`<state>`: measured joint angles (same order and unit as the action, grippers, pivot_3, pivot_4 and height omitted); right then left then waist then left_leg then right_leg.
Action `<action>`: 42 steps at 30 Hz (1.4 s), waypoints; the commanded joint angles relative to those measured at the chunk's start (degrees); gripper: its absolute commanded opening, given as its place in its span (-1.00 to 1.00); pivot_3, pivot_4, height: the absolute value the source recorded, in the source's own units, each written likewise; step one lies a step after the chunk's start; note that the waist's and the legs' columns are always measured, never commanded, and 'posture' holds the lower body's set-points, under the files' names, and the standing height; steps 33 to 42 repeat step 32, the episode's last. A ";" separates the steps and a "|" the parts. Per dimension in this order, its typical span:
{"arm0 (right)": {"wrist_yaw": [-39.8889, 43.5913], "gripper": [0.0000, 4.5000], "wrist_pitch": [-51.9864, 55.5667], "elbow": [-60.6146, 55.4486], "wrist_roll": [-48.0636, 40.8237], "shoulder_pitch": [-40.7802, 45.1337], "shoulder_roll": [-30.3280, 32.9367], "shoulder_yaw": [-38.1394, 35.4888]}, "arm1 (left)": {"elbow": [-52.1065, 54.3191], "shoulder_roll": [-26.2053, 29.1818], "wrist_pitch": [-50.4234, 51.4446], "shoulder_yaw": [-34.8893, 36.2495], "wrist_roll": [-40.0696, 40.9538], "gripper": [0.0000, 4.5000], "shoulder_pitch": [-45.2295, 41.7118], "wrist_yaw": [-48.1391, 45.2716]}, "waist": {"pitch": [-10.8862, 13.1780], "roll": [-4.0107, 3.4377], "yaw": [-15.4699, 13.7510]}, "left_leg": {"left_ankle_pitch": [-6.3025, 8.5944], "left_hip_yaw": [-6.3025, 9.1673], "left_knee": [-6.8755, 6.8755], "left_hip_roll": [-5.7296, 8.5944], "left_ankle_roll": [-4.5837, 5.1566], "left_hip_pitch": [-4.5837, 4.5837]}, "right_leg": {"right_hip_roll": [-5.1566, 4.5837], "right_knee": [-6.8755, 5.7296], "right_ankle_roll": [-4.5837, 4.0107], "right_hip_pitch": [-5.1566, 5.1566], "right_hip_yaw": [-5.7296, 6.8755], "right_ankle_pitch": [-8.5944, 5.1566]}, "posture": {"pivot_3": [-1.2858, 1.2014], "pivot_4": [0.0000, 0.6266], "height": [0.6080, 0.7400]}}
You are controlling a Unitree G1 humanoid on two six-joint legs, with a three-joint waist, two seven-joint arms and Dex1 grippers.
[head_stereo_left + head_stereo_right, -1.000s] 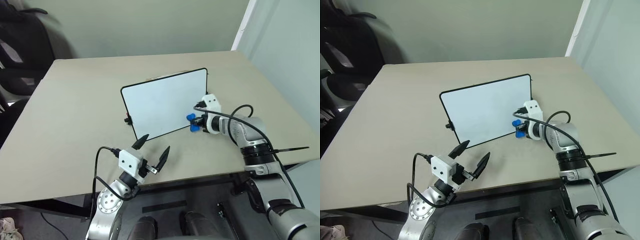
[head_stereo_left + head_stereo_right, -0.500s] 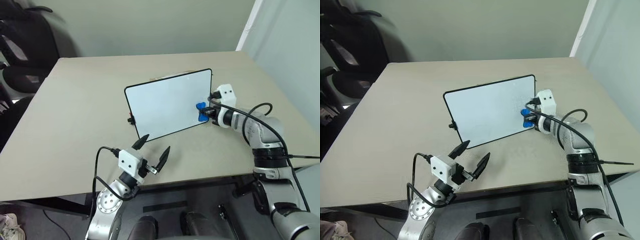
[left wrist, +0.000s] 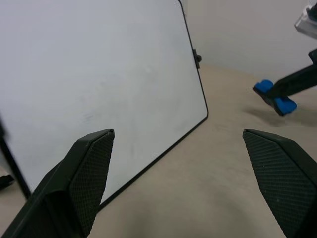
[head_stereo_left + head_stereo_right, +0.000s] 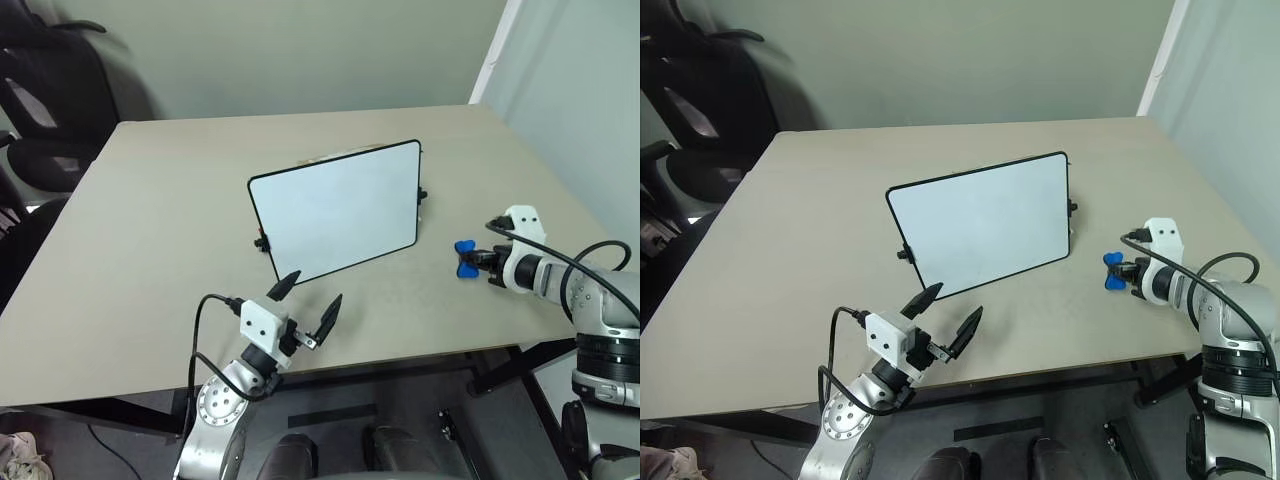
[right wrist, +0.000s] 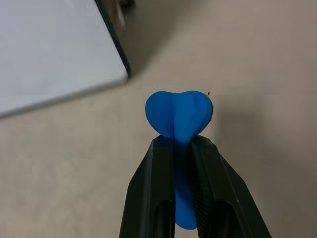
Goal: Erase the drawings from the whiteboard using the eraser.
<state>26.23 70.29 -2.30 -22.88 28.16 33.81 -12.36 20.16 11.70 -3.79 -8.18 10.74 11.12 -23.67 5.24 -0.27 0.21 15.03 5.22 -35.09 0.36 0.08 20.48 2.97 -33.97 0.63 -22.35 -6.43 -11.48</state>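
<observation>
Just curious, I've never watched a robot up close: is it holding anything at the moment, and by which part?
Yes. The right gripper pinches the blue eraser around its narrow middle. The left gripper is open, holding nothing.

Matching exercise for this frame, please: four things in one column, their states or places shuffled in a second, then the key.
1. whiteboard
2. eraser
3. left gripper
4. right gripper

A. open, holding nothing
B. pinched between black fingers, off to the board's right
C. propped up mid-table, face wiped clean
D. shut on the blue block

Pairs: 1-C, 2-B, 3-A, 4-D
</observation>
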 commanded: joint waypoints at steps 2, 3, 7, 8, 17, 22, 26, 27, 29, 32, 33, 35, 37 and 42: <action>-0.29 -0.76 -2.77 0.62 0.87 0.57 0.53 0.89 | 0.23 0.02 -1.16 -0.47 -0.41 1.00 -0.92 -0.39 | 0.03 0.02 0.09 | 0.00 0.01 0.00 0.00 0.00 0.01 | 0.02 -0.01 0.00 -0.03 0.00 0.00 | 0.03 -0.52 0.94; -0.24 -0.60 -3.23 0.72 0.99 0.54 0.57 1.03 | 0.14 0.05 -1.17 -0.47 -0.42 1.00 -1.00 -0.42 | 0.02 0.01 0.09 | 0.00 0.01 -0.01 0.00 0.01 -0.02 | 0.02 -0.01 0.01 -0.05 0.00 0.00 | 0.03 -0.52 0.94; -0.12 -0.05 -3.22 0.04 0.70 0.44 1.13 0.66 | -0.18 0.22 -1.27 -0.34 -0.36 1.00 -1.21 -0.51 | 0.00 -0.02 -0.02 | -0.03 0.01 -0.08 0.00 0.05 -0.02 | 0.02 0.00 0.02 -0.12 -0.02 0.01 | 0.03 -0.52 0.94; 0.09 0.09 -2.81 -0.38 0.43 0.20 1.45 0.49 | -0.21 0.27 -1.28 -0.28 -0.31 1.00 -1.22 -0.53 | 0.00 -0.02 -0.04 | -0.03 0.01 -0.08 0.00 0.05 -0.02 | 0.02 0.00 0.02 -0.10 -0.02 0.01 | 0.03 -0.52 0.94; 5.52 0.70 -5.31 -13.18 -3.92 -8.53 5.48 -2.47 | -0.20 0.87 -1.16 0.67 0.43 1.00 -1.03 -0.84 | -0.09 -0.10 -0.36 | 0.02 0.00 -0.06 0.00 0.06 -0.01 | 0.01 0.03 0.14 0.07 -0.03 -0.15 | 0.03 -0.52 0.94; 7.96 0.70 -10.88 -19.97 -5.13 -15.69 5.75 -3.50 | -0.06 1.26 -1.09 1.38 0.66 1.00 -1.50 -1.22 | -0.08 -0.03 -0.40 | 0.14 0.00 -0.04 0.01 0.11 -0.05 | 0.02 0.05 0.13 0.33 -0.02 -0.35 | 0.03 -0.52 0.94; 8.69 0.70 -13.49 -21.94 -5.32 -18.06 5.81 -2.63 | 2.10 1.91 -1.65 0.20 -0.64 1.00 -1.20 -1.63 | -0.06 -0.01 -0.36 | 0.14 0.00 -0.10 0.02 0.10 -0.06 | 0.01 0.05 0.21 0.37 -0.05 -0.53 | 0.03 -0.52 0.94; 8.73 0.70 -13.89 -22.04 -5.44 -18.29 5.72 -2.71 | 2.67 1.90 -1.59 -0.18 -0.97 1.00 -0.96 -1.44 | -0.03 0.02 -0.28 | 0.14 0.00 -0.11 0.03 0.10 -0.05 | 0.01 0.05 0.22 0.36 -0.06 -0.54 | 0.03 -0.52 0.94; 8.22 0.70 -14.46 -21.63 -5.12 -18.64 5.51 -2.85 | 3.32 1.91 -1.21 -0.38 -0.98 1.00 -0.57 -1.23 | -0.01 0.04 -0.17 | 0.14 -0.01 -0.12 0.04 0.10 -0.04 | 0.02 0.06 0.20 0.34 -0.08 -0.57 | 0.03 -0.52 0.94; 7.49 0.70 -14.68 -21.41 -4.90 -19.04 5.27 -2.83 | 3.98 2.24 -0.72 -0.47 -1.21 1.00 -0.51 -1.34 | 0.01 0.07 -0.15 | 0.14 0.01 -0.12 0.05 0.09 -0.04 | 0.02 0.05 0.19 0.32 -0.08 -0.59 | 0.03 -0.52 0.94; 7.49 0.70 -14.68 -21.41 -4.90 -19.04 5.27 -2.83 | 3.98 2.24 -0.72 -0.47 -1.21 1.00 -0.51 -1.34 | 0.01 0.07 -0.15 | 0.14 0.01 -0.12 0.05 0.09 -0.04 | 0.02 0.05 0.19 0.32 -0.08 -0.59 | 0.03 -0.52 0.94; 7.49 0.70 -14.68 -21.41 -4.90 -19.04 5.27 -2.83 | 3.98 2.24 -0.72 -0.47 -1.21 1.00 -0.51 -1.34 | 0.01 0.07 -0.15 | 0.14 0.01 -0.12 0.05 0.09 -0.04 | 0.02 0.05 0.19 0.32 -0.08 -0.59 | 0.03 -0.52 0.94; 7.49 0.70 -14.68 -21.41 -4.90 -19.04 5.27 -2.83 | 3.98 2.24 -0.72 -0.47 -1.21 1.00 -0.51 -1.34 | 0.01 0.07 -0.15 | 0.14 0.01 -0.12 0.05 0.09 -0.04 | 0.02 0.05 0.19 0.32 -0.08 -0.59 | 0.03 -0.52 0.94; 7.49 0.70 -14.68 -21.41 -4.90 -19.04 5.27 -2.83 | 3.98 2.24 -0.72 -0.47 -1.21 1.00 -0.51 -1.34 | 0.01 0.07 -0.15 | 0.14 0.01 -0.12 0.05 0.09 -0.04 | 0.02 0.05 0.19 0.32 -0.08 -0.59 | 0.03 -0.52 0.94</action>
